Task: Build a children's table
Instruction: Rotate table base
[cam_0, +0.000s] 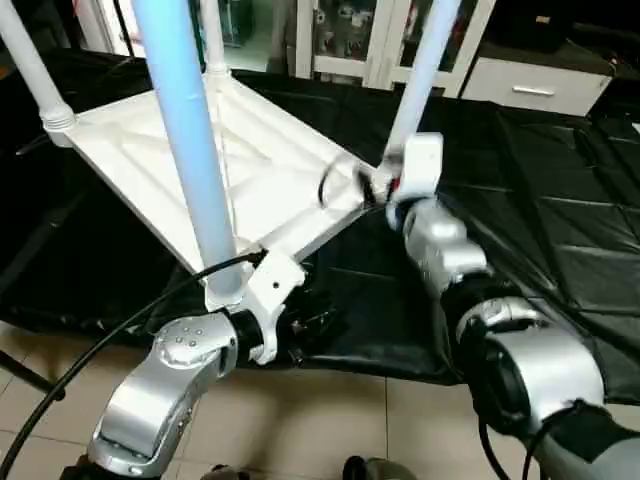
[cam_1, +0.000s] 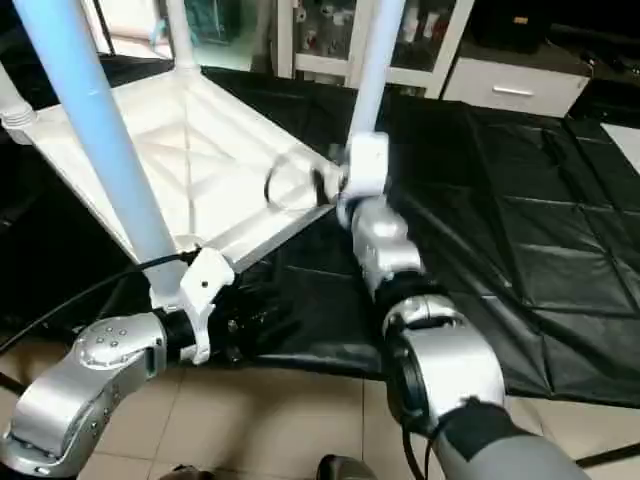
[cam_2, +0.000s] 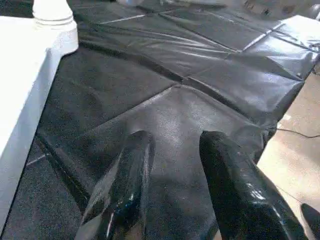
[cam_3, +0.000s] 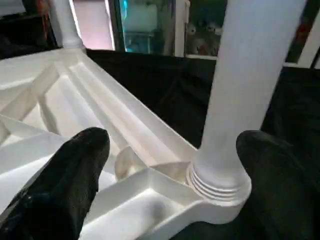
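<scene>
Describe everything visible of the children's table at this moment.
The children's table lies upside down on the black-sheeted work table, its white plastic, X-ribbed underside facing up. Four white tube legs stand upright in its rounded corner sockets: a near one, one at the right corner, one at the left corner and one at the far corner. The open right gripper straddles the base of the right-corner leg at its ridged collar. The left gripper hangs empty over the sheet beside the table's edge.

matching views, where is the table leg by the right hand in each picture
left eye view: leg upper right of centre, running off the top
right eye view: top centre
left wrist view: top left corner, base only
right wrist view: right half
shared landmark: its ribbed corner socket
</scene>
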